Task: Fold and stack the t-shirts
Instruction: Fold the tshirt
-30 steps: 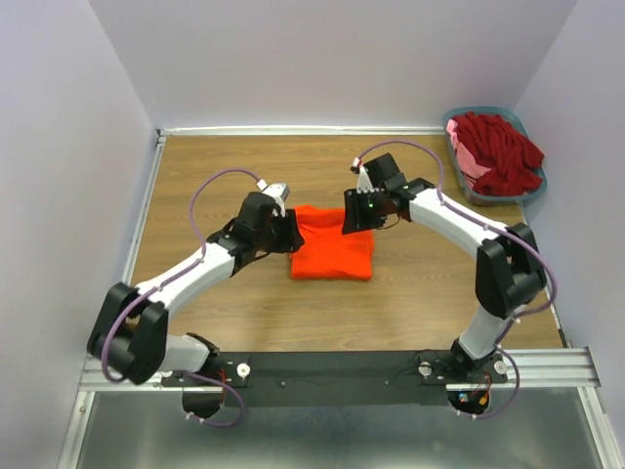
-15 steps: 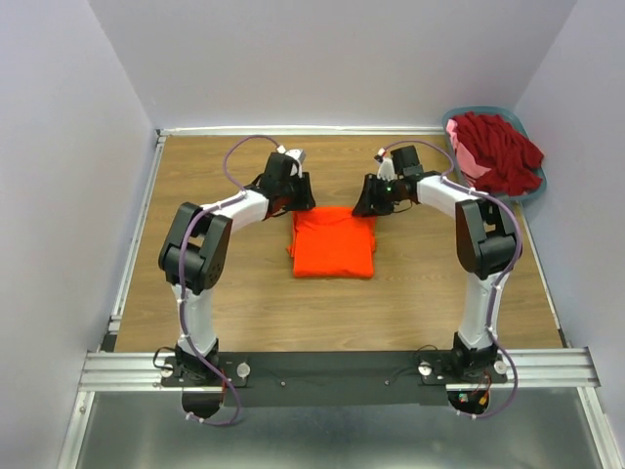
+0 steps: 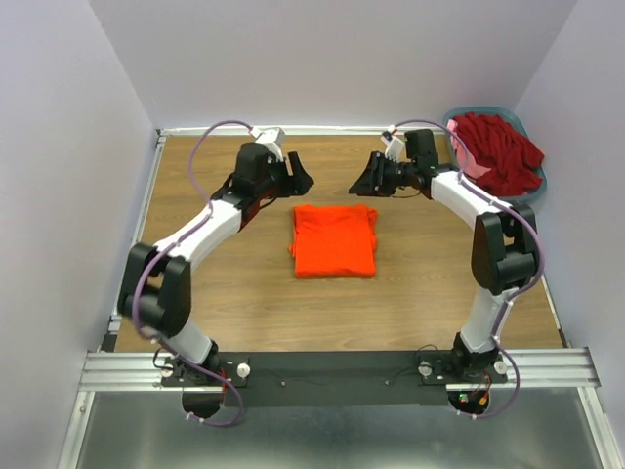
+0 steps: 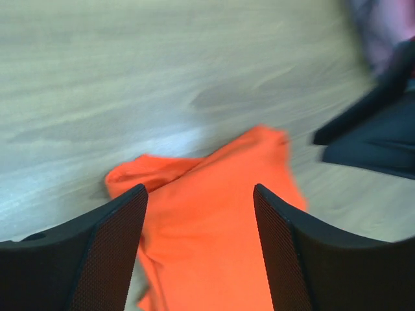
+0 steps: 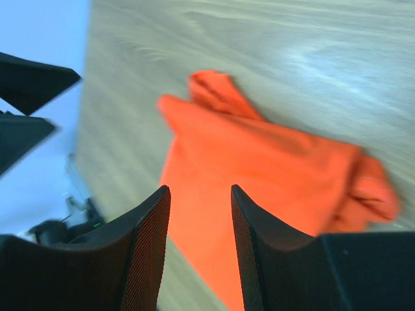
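Note:
The bright orange t-shirt lies folded into a rectangle in the middle of the wooden table. It also shows in the left wrist view and the right wrist view. My left gripper is open and empty, raised behind the shirt's far left corner. My right gripper is open and empty, raised behind the shirt's far right corner. Neither touches the shirt. A dark red t-shirt and a pink t-shirt lie bunched in the basket.
The grey-blue plastic basket stands at the table's far right corner. White walls close the table at the back and sides. A metal rail with the arm bases runs along the near edge.
Both grippers have let go of the orange shirt and pulled back and up toward the far side of the table. The shirt now lies flat and folded.

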{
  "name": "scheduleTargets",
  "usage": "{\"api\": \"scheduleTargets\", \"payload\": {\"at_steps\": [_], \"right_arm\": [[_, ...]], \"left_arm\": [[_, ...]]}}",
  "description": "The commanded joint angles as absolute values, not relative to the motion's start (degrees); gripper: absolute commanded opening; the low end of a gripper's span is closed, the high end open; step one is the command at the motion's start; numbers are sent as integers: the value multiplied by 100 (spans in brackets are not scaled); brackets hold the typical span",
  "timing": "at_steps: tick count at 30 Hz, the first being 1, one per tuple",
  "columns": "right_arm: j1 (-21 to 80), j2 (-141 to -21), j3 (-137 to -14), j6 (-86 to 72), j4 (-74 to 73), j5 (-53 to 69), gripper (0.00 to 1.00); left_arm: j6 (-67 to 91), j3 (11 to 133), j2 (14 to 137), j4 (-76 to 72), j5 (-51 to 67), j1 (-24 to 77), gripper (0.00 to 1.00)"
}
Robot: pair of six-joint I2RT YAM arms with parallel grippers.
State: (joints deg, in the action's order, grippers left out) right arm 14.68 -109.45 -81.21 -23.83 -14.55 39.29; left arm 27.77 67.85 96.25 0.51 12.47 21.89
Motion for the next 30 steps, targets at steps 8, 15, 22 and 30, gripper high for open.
{"api": "scheduleTargets", "payload": {"at_steps": [8,15,22,30], "right_arm": [[1477,-11293,-7453,-3190,167,5265,51],[1266,-12241,-7619,-3182,589,5545,51],[897,-13121,-7419,-3111,852,5687,51],[519,-12720,-7093,-3137,1011,5572,51]], "left_arm": [[3665,4791,9430,-2951,2803,2443,55],[4165,5317,11046,-3796,3251,2092,47],[4631,5406,11908,-4218,3542,1917,46],[5142,4711,11647,-4966,3788,1573,47]]}}
